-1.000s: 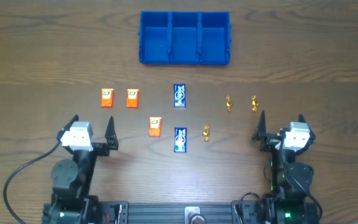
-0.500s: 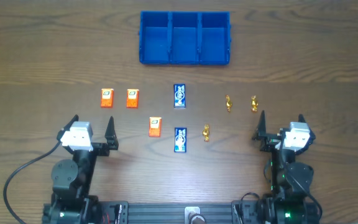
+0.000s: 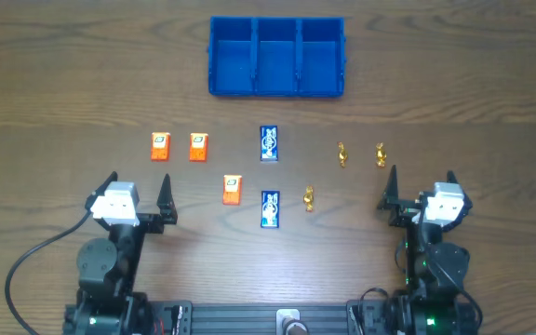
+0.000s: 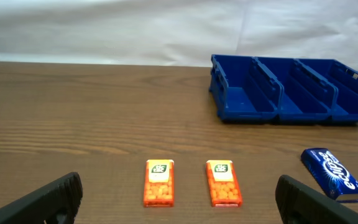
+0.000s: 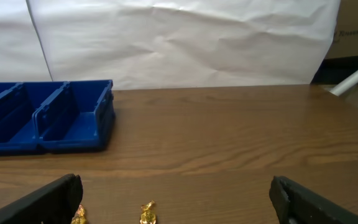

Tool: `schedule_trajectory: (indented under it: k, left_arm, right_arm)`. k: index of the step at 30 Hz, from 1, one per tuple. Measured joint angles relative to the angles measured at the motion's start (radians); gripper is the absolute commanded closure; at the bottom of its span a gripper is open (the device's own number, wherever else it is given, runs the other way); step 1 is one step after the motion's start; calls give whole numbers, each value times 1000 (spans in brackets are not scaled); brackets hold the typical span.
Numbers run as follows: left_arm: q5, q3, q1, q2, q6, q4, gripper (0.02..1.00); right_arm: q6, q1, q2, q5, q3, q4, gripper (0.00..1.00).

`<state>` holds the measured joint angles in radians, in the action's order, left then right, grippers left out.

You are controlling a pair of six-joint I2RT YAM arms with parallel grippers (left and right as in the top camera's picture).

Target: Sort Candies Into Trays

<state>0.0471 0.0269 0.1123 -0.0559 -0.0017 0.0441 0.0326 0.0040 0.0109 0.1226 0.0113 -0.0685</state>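
Fingers on left gripper (image 3: 139, 183) and right gripper (image 3: 421, 179) stand apart, empty. Well short of the blue tray (image 3: 276, 91), tiny gold candies (image 3: 341, 154) could squirt sideways from an off-centre pinch.

1. Soft, even light falls from above on the tabletop (image 3: 63, 102); nothing is dim or burnt out.
2. Shadows are short and faint: a thin dark rim under the tray (image 3: 277, 93), and a soft patch right beside the left claw (image 3: 139, 181).
3. A pale sheen lies across the wood ahead of the left claw, toward the tray.
4. The white sheet (image 5: 185, 37), far beyond the right claw (image 5: 174, 186), is the brightest area, its creases lightly shaded.
5. Gold candies (image 5: 146, 213) just ahead of the right claw catch small glints.
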Motion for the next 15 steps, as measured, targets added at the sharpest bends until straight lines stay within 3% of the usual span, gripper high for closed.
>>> schedule_trajectory:
  k: [8, 15]
  left_arm:
    - [-12, 0, 0, 15, 0, -1, 20]
    - [-189, 0, -47, 42, 0, -18, 20]
  right_arm:
    - [0, 0, 0, 0, 0, 0, 1]
    - [0, 0, 0, 0, 0, 0, 1]
